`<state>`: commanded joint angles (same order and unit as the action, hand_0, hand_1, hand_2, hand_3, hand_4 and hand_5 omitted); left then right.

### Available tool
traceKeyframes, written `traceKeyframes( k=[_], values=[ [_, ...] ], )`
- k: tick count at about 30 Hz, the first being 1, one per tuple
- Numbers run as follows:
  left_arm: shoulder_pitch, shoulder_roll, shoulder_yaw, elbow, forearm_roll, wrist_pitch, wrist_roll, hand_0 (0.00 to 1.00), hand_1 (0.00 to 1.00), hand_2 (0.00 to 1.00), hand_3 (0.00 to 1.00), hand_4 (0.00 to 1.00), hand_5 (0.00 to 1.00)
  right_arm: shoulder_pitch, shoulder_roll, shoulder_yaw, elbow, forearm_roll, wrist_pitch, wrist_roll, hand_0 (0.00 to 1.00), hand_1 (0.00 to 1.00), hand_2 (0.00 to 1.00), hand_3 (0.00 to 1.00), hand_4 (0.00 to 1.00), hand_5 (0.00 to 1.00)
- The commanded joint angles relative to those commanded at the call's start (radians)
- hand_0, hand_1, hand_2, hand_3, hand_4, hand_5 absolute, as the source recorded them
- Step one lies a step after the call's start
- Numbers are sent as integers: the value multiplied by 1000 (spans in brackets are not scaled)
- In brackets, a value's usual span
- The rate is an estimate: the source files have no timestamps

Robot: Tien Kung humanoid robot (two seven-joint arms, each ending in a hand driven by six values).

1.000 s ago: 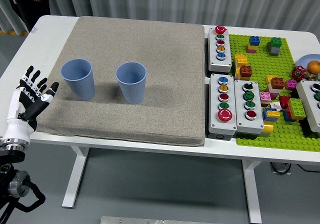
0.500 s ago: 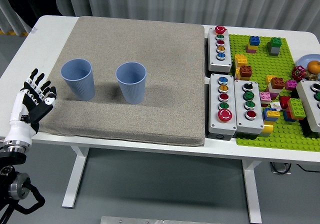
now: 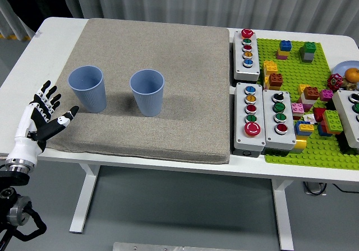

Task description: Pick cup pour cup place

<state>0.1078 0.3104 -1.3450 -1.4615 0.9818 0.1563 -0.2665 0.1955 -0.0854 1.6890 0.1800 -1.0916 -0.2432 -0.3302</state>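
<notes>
Two blue ribbed cups stand upright on a grey mat (image 3: 168,55): the left cup (image 3: 87,88) near the mat's left edge, the right cup (image 3: 147,92) a little to its right. Both look empty from this angle. My left hand (image 3: 47,114), black and white, hovers over the table's left edge just below and left of the left cup, fingers spread and holding nothing. It does not touch the cup. The right arm is out of view.
Three grey button boxes (image 3: 247,55) (image 3: 250,118) (image 3: 279,119) line the mat's right side. A green baseplate (image 3: 314,144) with several loose bricks lies at the right, with another box (image 3: 350,116) and an orange fruit (image 3: 351,75) at its edge.
My left hand has shifted slightly right and down toward the left cup, thumb now pointing at the mat. The person's dark clothing at the top left has gone from view.
</notes>
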Motion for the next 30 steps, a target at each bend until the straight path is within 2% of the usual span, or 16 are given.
traceKeyframes(
  k=[14,22,30],
  values=[
    [-35,-4,38,28,77,5,28,978,979,998,998,968,233,1,0,-3,0,1,-1,1,700,628,560,565,2,22],
    [-61,-10,65,48,71,13,28,978,978,998,998,970,234,0,1,-10,0,7,-2,1,700,628,559,564,2,22],
    [-85,-4,75,67,66,16,32,986,975,998,998,970,242,-4,1,-11,0,6,0,1,700,628,559,562,2,19]
  ],
)
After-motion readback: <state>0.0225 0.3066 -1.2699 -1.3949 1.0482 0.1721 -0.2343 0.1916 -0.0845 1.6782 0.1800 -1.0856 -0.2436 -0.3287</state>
